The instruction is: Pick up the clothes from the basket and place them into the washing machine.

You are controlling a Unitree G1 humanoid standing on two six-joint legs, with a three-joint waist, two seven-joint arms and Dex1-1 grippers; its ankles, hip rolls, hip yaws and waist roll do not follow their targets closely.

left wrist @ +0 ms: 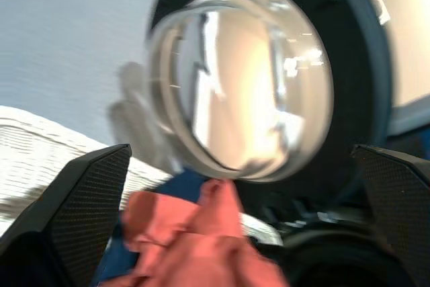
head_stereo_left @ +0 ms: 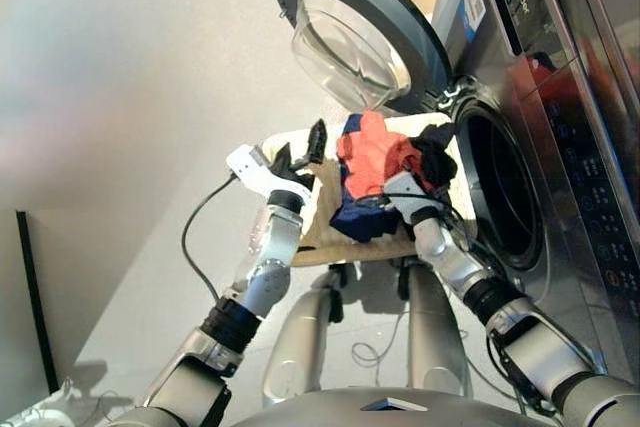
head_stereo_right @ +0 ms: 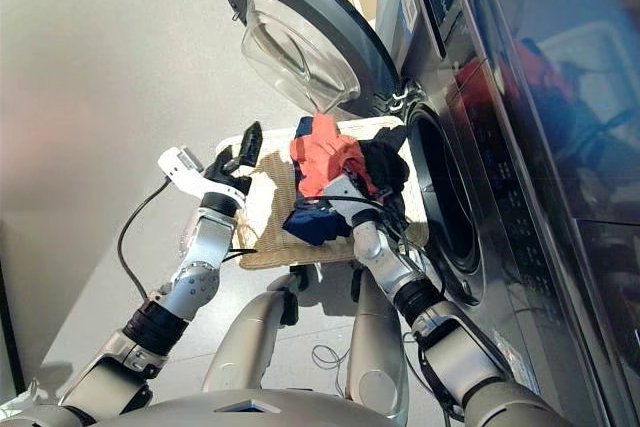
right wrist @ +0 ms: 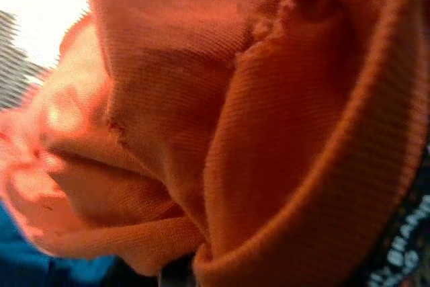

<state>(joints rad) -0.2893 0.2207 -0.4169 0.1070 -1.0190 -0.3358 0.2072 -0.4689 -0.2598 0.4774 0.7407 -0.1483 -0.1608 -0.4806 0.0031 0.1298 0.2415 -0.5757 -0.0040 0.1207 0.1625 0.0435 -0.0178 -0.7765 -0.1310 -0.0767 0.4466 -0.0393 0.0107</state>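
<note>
The basket (head_stereo_left: 318, 237) sat on the floor in front of the washing machine (head_stereo_left: 530, 147), whose door (head_stereo_left: 360, 27) stood open above it. The orange-red garment (head_stereo_left: 375, 152), the navy garment (head_stereo_left: 362, 215) and the black garment (head_stereo_left: 435, 159) lay piled at the basket's machine side. The right gripper (head_stereo_left: 405, 187) was buried in the orange-red cloth; its finger state could not be determined. The left gripper (head_stereo_left: 300, 152) hovered over the basket's bare side, fingers spread wide, holding nothing.
</note>
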